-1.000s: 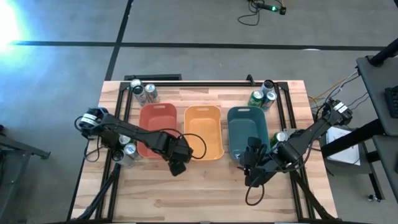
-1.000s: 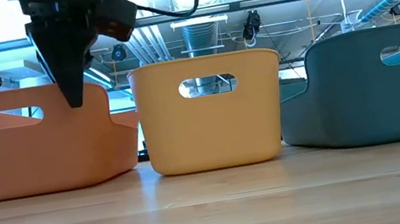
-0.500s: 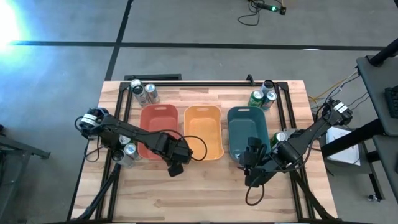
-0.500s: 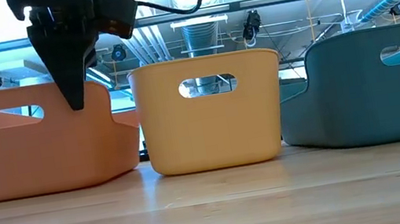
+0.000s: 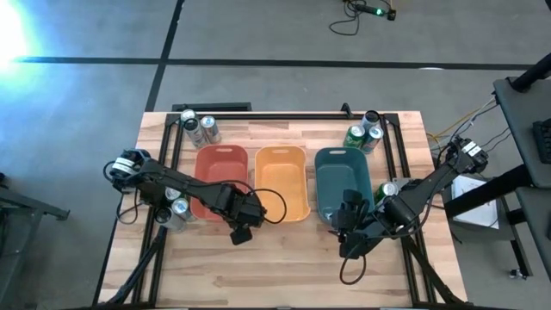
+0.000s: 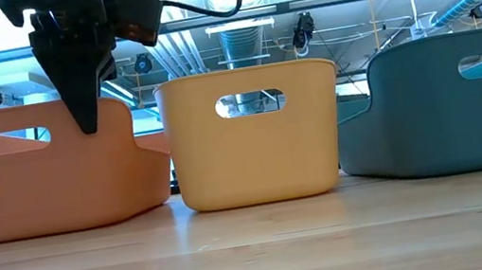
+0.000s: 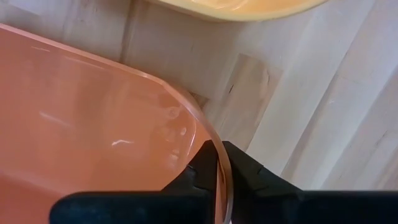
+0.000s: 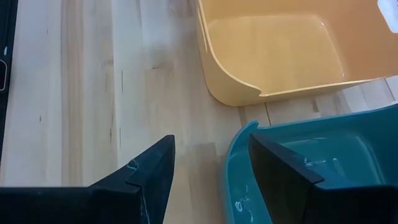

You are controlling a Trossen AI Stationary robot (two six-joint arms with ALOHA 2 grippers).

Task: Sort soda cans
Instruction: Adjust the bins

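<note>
Three bins sit in a row across the middle of the table (image 5: 284, 258): a red bin (image 5: 217, 176) on the left, an orange bin (image 5: 281, 181) in the middle, a teal bin (image 5: 343, 182) on the right. No can shows inside any of them.

The left arm reaches in from the left edge, its gripper (image 5: 240, 232) above the near right corner of the red bin. In its wrist view the fingers (image 7: 245, 171) are nearly closed, with only a thin gap, and that bin's rim lines up with the gap; whether they touch it I cannot tell.

The right gripper (image 5: 348, 217) hangs over the teal bin's near edge, fingers (image 8: 283, 171) spread wide and holding nothing.

The cans stand in clusters off to the sides: three at the far left corner, another group (image 5: 364, 133) at the far right, some (image 5: 178, 209) beside the red bin under the left arm, and one green can (image 5: 386, 191) just right of the teal bin.
</note>
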